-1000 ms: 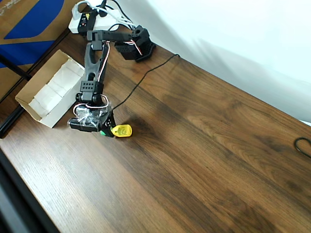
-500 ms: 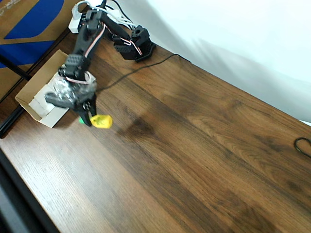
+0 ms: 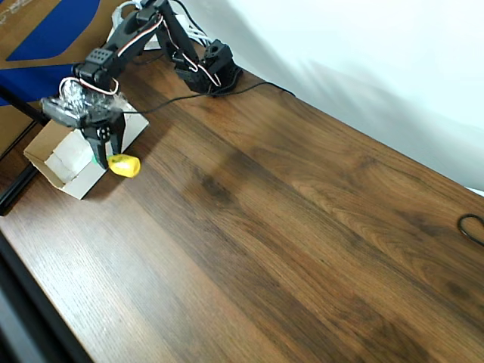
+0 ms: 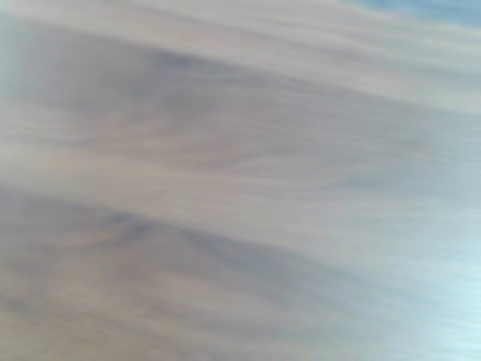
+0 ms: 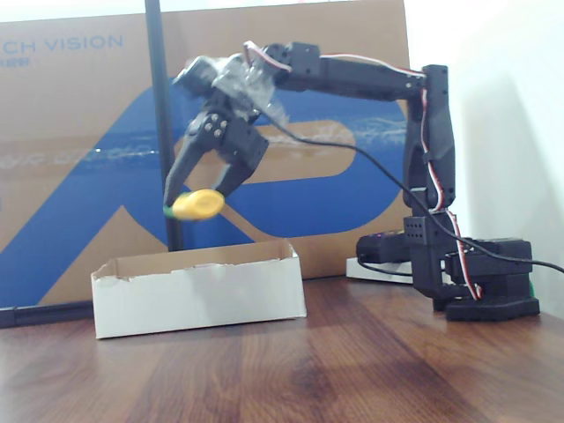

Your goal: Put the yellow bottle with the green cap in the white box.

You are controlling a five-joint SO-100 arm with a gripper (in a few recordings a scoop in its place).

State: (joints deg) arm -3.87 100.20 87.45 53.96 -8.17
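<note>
Bottle (image 5: pixel 199 204) in hand (image 5: pixel 199 196) above box (image 5: pixel 199 293) rim

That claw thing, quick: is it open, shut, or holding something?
Gripper: shut on the yellow bottle, held in the air above the white box.

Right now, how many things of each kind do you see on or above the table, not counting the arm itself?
Yellow bottle with the green cap, held in the gripper: 1
White box: 1
Black cable on the table: 1
Total: 3
</note>
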